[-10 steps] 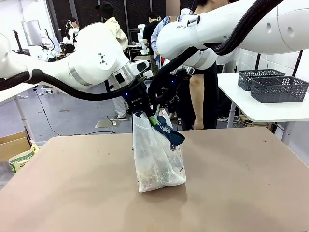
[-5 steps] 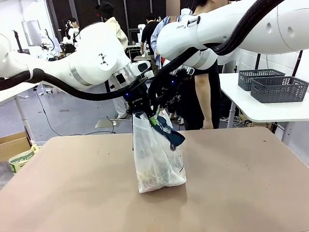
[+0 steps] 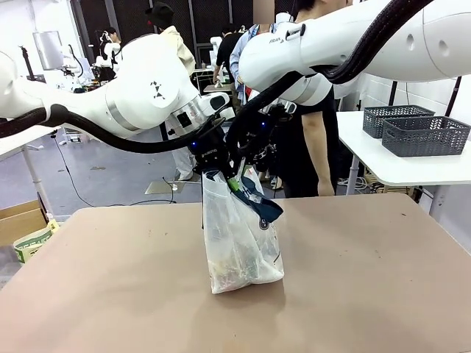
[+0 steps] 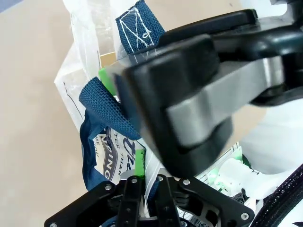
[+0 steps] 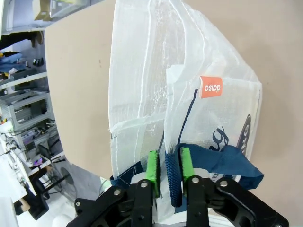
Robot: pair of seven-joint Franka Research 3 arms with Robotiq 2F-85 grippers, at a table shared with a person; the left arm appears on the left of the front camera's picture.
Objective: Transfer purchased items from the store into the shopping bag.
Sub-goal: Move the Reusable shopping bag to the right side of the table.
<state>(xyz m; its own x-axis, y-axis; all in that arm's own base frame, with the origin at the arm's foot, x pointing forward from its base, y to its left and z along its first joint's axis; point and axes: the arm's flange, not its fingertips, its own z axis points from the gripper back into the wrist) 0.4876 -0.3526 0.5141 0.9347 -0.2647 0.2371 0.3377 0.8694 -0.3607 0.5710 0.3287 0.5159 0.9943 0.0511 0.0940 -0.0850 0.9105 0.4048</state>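
Note:
The shopping bag [image 3: 239,235], whitish translucent plastic with navy strap handles, stands upright in the middle of the brown table [image 3: 368,279]. Purchased items [image 3: 234,273] show dimly through its lower wall. Both grippers meet at its mouth. My left gripper [image 3: 213,170] is shut on the bag's rim by a navy strap [image 4: 102,101], and its green pad [image 4: 139,163] is pressed to the plastic. My right gripper [image 5: 169,165] straddles the other navy strap [image 5: 173,177]. Its green pads [image 5: 152,166] stand slightly apart, with a sliver of gap beside the strap. The bag [image 5: 156,80] hangs below them.
A person [image 3: 313,147] stands close behind the far edge of the table. Two dark grey lattice baskets [image 3: 416,132] sit on a white side table at the right. A cardboard box [image 3: 22,220] lies on the floor at the left.
The person behind the table has shifted slightly to the right. The arms and the bag stand where they were.

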